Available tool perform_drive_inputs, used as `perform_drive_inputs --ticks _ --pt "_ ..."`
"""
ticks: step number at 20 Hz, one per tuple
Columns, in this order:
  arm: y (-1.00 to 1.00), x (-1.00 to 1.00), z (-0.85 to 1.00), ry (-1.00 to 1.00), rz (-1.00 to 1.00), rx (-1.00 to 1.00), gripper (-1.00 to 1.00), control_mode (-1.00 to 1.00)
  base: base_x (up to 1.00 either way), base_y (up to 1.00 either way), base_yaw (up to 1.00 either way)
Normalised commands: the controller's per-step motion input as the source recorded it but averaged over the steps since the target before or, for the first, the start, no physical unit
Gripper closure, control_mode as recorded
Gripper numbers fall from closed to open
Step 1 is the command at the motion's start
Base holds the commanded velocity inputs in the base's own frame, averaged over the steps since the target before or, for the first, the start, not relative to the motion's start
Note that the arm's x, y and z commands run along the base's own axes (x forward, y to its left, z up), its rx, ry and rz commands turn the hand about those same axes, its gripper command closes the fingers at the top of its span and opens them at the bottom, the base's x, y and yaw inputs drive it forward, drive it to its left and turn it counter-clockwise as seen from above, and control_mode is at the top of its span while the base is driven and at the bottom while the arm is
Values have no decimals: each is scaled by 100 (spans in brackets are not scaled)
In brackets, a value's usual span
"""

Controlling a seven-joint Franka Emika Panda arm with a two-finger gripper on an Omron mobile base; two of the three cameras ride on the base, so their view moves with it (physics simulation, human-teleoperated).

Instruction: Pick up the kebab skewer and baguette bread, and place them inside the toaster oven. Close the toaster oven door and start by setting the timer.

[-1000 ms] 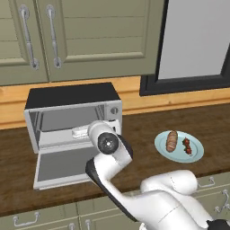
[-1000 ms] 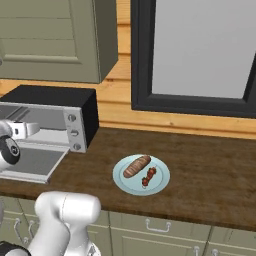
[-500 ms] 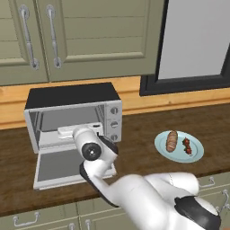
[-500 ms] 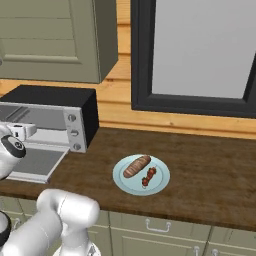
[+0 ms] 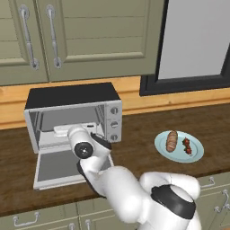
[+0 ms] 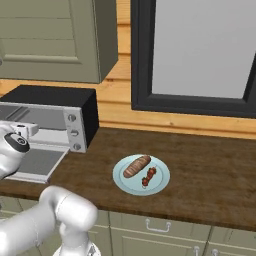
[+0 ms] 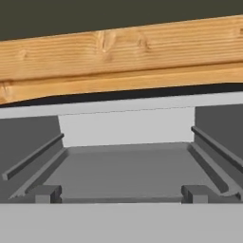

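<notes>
Robot hand at the mouth of an open toaster oven, food waiting on a plate.

The gripper, fingers spread wide and holding nothing, faces the toaster oven cavity above the toaster oven door, which lies folded flat toward the worktop's front edge. Well apart to the right, a blue plate carries the baguette bread and kebab skewer side by side, long axes running roughly front to back across open worktop.
</notes>
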Motion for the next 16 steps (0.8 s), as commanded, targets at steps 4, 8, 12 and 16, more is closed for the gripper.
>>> perform_drive_inputs --ticks 4,8,12,16 --pt "0 44 -11 0 0 0 -100 -100 0 0 0" --pt "5 49 -26 1 0 0 -100 -100 0 0 0" --pt "1 44 -10 1 0 0 -100 -100 0 0 0" --pt "0 7 -18 5 0 1 -100 -100 0 0 0"
